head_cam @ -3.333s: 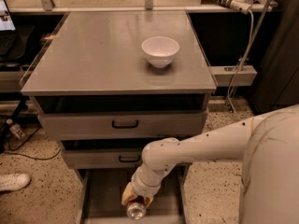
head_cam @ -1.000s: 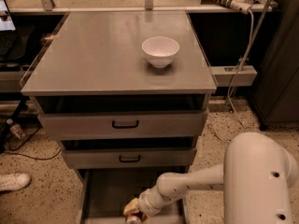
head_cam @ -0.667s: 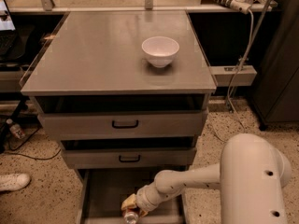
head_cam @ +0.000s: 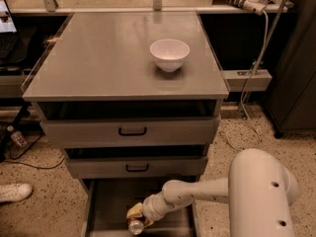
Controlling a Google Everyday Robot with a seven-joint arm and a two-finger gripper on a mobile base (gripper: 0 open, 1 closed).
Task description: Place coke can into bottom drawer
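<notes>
Pincer [head_cam: 137, 218] at coke can [head_cam: 136, 227], inside open bottom drawer [head_cam: 110, 204].

The arm [head_cam: 197, 192] has come down. Some seconds ago its bend rose in front of the middle drawer [head_cam: 98, 168] and the forearm dropped steeply from there. Now it lies low and nearly level, reaching in from the right edge of the bottom drawer [head_cam: 108, 201], and its big white link has sunk towards the lower right corner of the view. The gripper [head_cam: 137, 212] has slid a little towards the drawer's left wall and sits close to the near edge of the floor. The coke can [head_cam: 136, 226] has shifted left with it and shows just under the gripper, its silver end facing the camera.
</notes>
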